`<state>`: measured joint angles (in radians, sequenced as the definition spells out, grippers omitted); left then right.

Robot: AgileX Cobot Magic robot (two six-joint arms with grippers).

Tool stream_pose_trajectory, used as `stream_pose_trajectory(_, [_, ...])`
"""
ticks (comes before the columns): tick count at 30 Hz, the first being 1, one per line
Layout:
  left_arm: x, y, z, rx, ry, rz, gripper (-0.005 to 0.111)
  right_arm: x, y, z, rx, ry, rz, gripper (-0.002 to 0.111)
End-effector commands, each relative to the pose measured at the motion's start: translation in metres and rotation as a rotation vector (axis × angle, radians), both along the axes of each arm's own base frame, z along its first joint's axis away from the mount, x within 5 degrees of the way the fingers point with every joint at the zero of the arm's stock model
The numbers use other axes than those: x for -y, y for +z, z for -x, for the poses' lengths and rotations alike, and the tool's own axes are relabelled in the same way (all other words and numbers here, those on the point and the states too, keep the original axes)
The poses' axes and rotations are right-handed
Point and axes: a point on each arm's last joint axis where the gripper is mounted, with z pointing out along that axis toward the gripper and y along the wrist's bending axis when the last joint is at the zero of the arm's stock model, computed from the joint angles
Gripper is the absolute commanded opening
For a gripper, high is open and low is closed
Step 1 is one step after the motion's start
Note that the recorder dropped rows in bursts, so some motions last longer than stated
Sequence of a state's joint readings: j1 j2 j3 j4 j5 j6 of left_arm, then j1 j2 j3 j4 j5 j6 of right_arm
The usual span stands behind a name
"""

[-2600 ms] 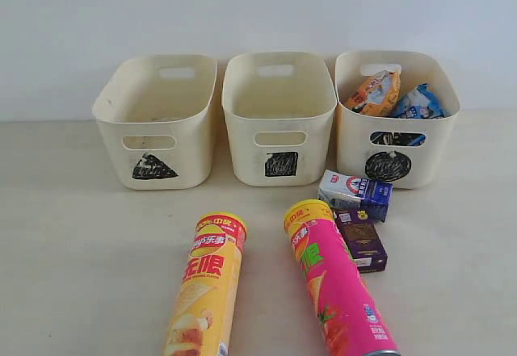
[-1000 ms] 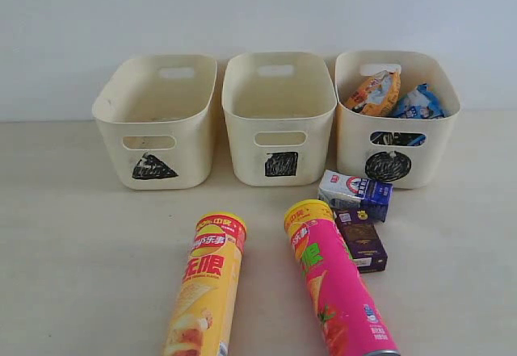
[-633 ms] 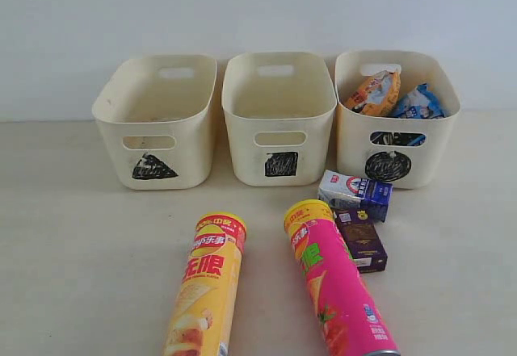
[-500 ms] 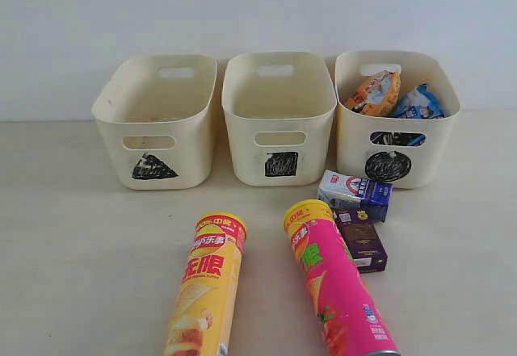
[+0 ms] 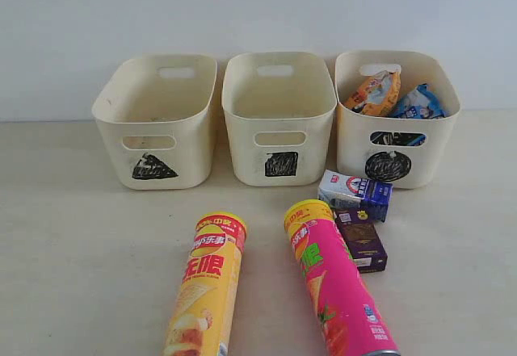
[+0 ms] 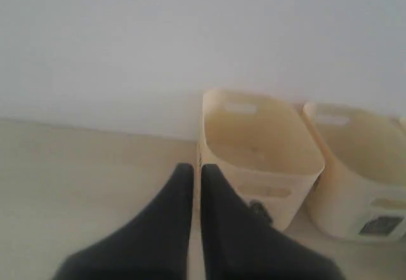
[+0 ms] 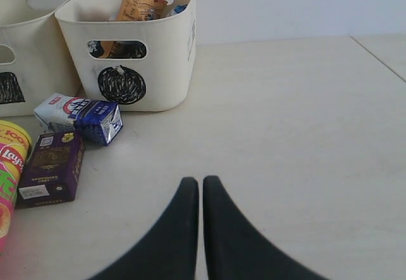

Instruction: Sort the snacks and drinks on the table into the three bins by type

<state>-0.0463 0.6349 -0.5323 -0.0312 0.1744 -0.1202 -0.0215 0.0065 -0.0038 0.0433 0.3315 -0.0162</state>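
Note:
Three cream bins stand in a row at the back: triangle bin [image 5: 155,122], square bin [image 5: 279,119], circle bin [image 5: 396,122]. An orange packet [image 5: 373,91] and a blue packet [image 5: 418,102] sit inside the circle bin. On the table [image 5: 73,243] lie a yellow chip tube [image 5: 207,287] and a pink chip tube [image 5: 338,287]. A white-blue carton [image 5: 355,194] and a dark purple carton [image 5: 361,240] lie beside the pink tube. My left gripper [image 6: 192,169] is shut and empty, high above the table. My right gripper [image 7: 201,182] is shut and empty, over bare table, apart from the cartons [image 7: 79,118].
A pale wall [image 5: 258,9] runs behind the bins. A table seam [image 7: 377,58] shows in the right wrist view. Neither arm shows in the exterior view.

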Motion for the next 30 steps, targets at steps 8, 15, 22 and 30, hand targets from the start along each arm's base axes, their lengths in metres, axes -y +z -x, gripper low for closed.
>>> stream_pose_trajectory(8, [0.004, 0.003, -0.067, -0.556, -0.132, -0.255, 0.004, 0.0, 0.0, 0.0, 0.012, 0.001, 0.003, 0.0])
stream_pose_trajectory(15, [0.037, -0.008, -0.087, -0.651, -0.319, -0.312, 0.004, 0.0, 0.0, 0.0, 0.012, 0.001, 0.003, 0.0])
stream_pose_trajectory(22, [0.076, -0.03, -0.097, -0.744, -0.455, -0.343, 0.004, 0.0, 0.0, 0.0, 0.012, 0.001, 0.003, 0.0])
stream_pose_trajectory(30, [0.123, -0.051, -0.095, -0.8, -0.593, -0.35, 0.007, 0.0, 0.0, 0.0, 0.012, 0.001, 0.003, 0.0])
